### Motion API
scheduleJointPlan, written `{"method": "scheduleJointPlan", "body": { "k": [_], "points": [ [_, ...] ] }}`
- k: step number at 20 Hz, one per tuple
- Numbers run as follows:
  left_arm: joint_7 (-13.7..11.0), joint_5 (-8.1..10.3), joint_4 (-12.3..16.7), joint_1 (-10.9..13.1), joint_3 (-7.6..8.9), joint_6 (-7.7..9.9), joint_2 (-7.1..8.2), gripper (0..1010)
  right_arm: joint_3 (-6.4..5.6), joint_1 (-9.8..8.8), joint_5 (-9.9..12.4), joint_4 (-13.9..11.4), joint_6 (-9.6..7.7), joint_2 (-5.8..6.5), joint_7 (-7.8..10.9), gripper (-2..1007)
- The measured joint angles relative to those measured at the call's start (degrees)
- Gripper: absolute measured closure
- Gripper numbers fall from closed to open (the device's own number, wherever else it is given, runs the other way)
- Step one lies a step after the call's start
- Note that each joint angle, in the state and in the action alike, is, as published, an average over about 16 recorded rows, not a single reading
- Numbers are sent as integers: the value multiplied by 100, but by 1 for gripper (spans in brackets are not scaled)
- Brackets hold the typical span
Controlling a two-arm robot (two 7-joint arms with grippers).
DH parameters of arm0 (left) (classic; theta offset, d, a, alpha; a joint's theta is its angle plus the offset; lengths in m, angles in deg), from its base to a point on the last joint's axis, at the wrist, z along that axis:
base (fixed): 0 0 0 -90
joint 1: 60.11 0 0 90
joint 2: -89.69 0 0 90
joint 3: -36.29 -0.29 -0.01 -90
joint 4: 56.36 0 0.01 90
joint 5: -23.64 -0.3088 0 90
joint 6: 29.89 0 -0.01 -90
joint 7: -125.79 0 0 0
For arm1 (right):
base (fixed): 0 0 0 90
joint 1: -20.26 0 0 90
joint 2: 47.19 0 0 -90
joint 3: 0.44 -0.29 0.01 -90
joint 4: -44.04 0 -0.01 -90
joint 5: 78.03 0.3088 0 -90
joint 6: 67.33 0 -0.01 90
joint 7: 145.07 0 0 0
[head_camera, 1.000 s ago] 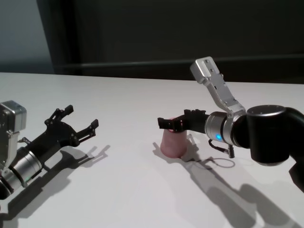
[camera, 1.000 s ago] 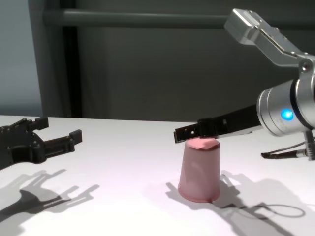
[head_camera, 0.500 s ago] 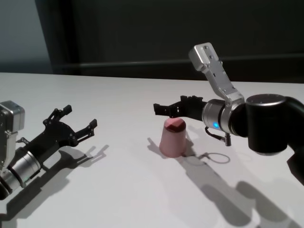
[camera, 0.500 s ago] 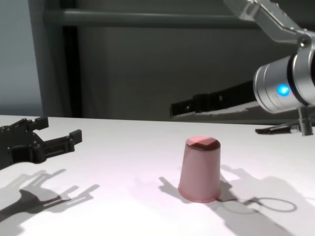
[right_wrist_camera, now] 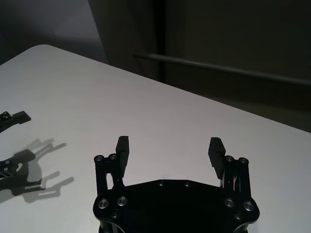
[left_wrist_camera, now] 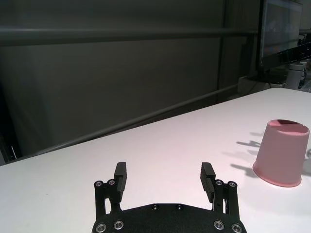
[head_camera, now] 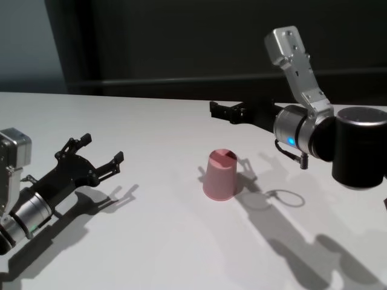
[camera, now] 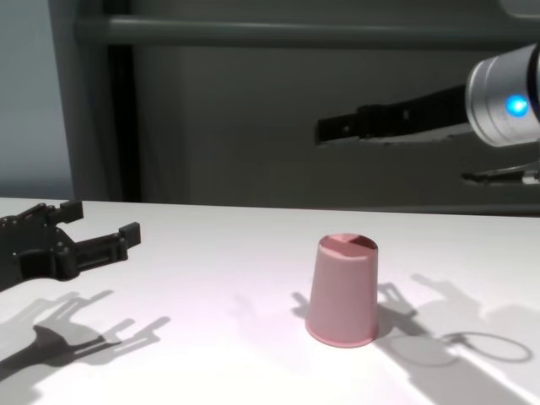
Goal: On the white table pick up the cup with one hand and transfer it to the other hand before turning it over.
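Cup (head_camera: 219, 175): pink, upside down on white table (head_camera: 151, 241). Right gripper (head_camera: 225, 110): raised above, fingers spread, empty. Left gripper (head_camera: 100, 157): low at left, spread, empty.

From my chest camera the left claw (camera: 101, 240) runs off the frame at 9 o'clock. The right claw (camera: 325, 131) shows edge-on there, fingers overlapping. The small pink plastic cup (camera: 342, 291) sits mouth-down on the white bench (camera: 211, 337), so I can't see inside.
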Motion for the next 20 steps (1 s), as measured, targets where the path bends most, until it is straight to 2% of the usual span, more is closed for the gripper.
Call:
{"method": "scheduleJointPlan", "body": {
  "k": [4, 12, 16, 20],
  "points": [
    [0, 0, 0, 0, 0, 0, 0, 9, -246, -199, -33, -143, 136, 105, -116, 3],
    [0, 0, 0, 0, 0, 0, 0, 9, -755, -766, -55, -328, 335, 359, -365, 3],
    [0, 0, 0, 0, 0, 0, 0, 9, -954, -1051, -48, -352, 389, 455, -442, 3],
    [0, 0, 0, 0, 0, 0, 0, 9, -1096, -1294, -38, -333, 427, 502, -473, 3]
  ]
}}
